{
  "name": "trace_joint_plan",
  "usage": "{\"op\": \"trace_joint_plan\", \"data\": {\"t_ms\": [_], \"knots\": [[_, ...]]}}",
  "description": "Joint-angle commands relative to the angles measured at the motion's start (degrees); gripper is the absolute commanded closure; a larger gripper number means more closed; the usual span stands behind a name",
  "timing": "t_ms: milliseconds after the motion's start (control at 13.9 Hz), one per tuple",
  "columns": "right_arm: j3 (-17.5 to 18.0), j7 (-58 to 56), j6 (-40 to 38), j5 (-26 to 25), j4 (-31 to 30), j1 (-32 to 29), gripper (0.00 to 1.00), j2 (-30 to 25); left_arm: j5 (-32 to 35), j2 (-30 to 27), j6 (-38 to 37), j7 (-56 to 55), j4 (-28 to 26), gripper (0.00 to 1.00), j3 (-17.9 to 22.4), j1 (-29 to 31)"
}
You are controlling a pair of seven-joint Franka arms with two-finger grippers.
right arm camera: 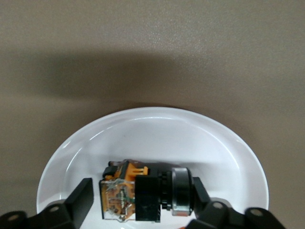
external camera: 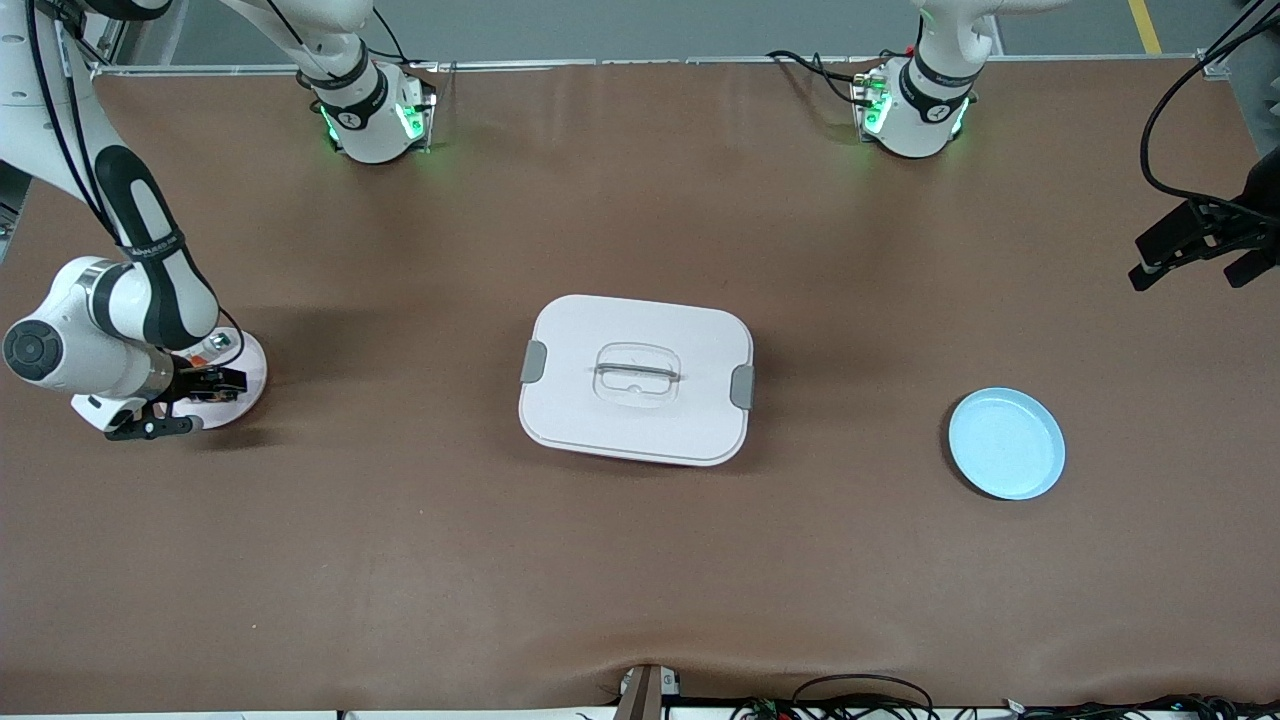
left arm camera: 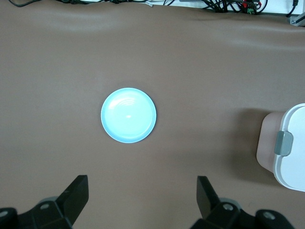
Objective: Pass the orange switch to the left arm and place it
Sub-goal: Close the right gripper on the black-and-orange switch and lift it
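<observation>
Orange switch (right arm camera: 143,195) lies on white plate (right arm camera: 152,129) at right arm's end of table, right gripper (right arm camera: 140,202) down w/ fingers either side, not visibly clamped yet; left gripper (left arm camera: 143,195) waits open over blue plate (left arm camera: 128,115), box (external camera: 636,378) btwn plates.

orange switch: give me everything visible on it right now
The orange switch is a small part lying on its side in a white plate at the right arm's end of the table. It shows an orange and clear plastic block at one end, a black body in the middle and a silvery ring at the other end. The right gripper is down over the plate with a finger on each side of the switch; whether they press it yet cannot be seen.
</observation>
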Motion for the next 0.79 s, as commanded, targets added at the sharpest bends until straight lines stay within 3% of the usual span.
{"op": "trace_joint_plan", "data": {"t_ms": [0,431,718], "knots": [[0.6,-0.3,-0.8,-1.1,0.6,-0.7,1.00,0.0,-0.8,-0.1,-0.4,1.0,0.6,0.00,0.2,-0.1],[1.1,3.5,-23.3,1.9,10.3,2.1,1.00,-3.8,-0.8,0.0,-0.4,1.0,0.6,0.00,0.2,0.0],[1.1,15.6,-41.5,6.5,18.6,7.8,1.00,-7.4,-4.4,-0.1,-0.3,1.0,0.7,0.00,0.1,0.0]]}}
